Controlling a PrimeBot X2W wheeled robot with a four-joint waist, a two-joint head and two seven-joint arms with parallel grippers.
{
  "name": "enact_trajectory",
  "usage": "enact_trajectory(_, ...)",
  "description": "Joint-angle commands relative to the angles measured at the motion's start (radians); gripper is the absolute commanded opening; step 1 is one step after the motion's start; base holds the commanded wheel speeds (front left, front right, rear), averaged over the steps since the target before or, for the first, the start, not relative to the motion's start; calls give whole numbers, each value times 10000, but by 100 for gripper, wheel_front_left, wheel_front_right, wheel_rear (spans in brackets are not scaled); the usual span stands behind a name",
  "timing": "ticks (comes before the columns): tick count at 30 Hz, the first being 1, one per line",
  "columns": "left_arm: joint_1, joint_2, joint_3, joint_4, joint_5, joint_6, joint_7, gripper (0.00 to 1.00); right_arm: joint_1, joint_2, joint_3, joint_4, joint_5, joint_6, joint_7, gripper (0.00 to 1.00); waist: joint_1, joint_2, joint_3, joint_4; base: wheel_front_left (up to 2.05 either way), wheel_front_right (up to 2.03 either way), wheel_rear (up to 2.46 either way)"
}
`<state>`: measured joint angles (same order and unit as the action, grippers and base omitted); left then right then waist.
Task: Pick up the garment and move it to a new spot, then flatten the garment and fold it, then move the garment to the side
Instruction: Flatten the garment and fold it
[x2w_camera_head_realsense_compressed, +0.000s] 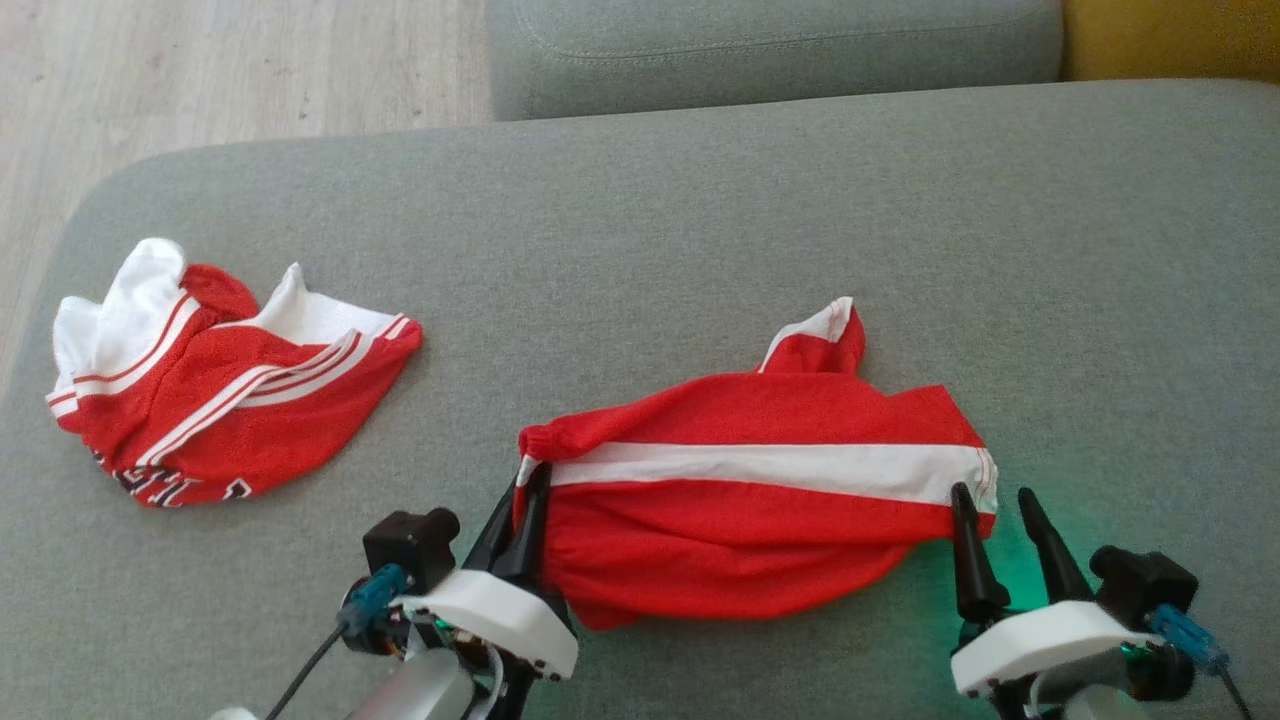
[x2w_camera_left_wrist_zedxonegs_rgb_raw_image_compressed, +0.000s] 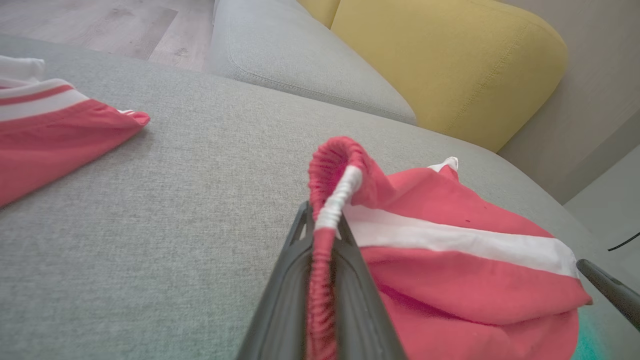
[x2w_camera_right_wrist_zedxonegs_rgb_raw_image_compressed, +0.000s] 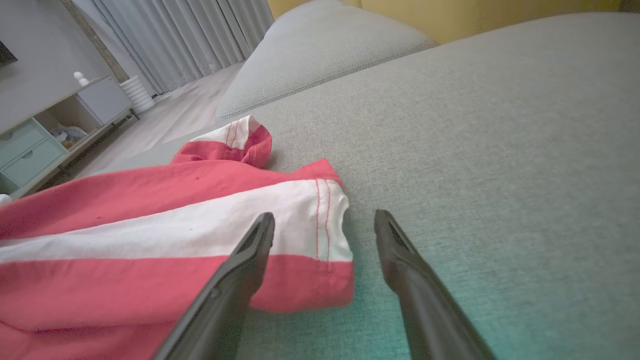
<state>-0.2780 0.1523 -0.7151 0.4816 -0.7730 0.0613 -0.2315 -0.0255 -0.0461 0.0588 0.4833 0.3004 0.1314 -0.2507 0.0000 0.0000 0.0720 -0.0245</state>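
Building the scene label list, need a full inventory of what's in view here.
shorts: 1, red, white stripe, mid sofa seat
jersey: 1, red/white, crumpled, seat's left
sofa seat: 1, grey, under both
grey cushion: 1, grey, beyond seat
yellow cushion: 1, yellow, far right
floor: 1, pale wood, far left
cabinet: 1, pale, teal drawers, across room
left tool: 1, dark, shut on shorts' waistband
right tool: 1, dark, open at shorts' hem

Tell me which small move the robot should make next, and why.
Probably close the right gripper on the hem of the shorts: its jaws stand open astride that edge, while the left gripper is shut on the waistband.
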Motion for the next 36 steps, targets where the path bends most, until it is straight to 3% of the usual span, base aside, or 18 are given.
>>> enact_trajectory(1,-228,199,250,-218,76,31,-114,0,-461,-144,409,-33,425,-7,-111,100,0,0,18,36,0,0,0)
enact_trajectory(7,-331,244,176,-213,143,94,-48,0,-952,-395,1006,539,1460,-7,-111,100,0,0,142,142,0,0,0)
enact_trajectory(8,-363,263,172,-219,158,102,-41,0,-1009,-458,1049,553,1541,-7,-111,90,0,0,169,153,0,0,0)
enact_trajectory(10,-426,299,174,-241,173,118,-25,0,-1096,-524,1122,512,1695,-7,-111,0,0,0,216,157,0,0,0)
enact_trajectory(17,-1016,418,138,-391,361,155,158,0,-1533,-692,1438,17,2308,-7,-111,0,0,0,505,67,0,0,0)
enact_trajectory(22,-2447,594,210,-689,722,51,386,0,-2618,-1082,1567,-837,2452,-7,-111,0,0,0,967,-188,0,0,0)
enact_trajectory(29,-6306,458,478,-1013,1154,-859,887,0,-5703,-1792,323,-1755,1776,-7,-111,0,0,0,1824,-785,0,0,0)
enact_trajectory(36,-9538,-354,1046,-6,979,-1653,77,0,-8362,-2657,-754,-2631,1357,-7,-111,0,0,0,2418,-1111,0,0,0)
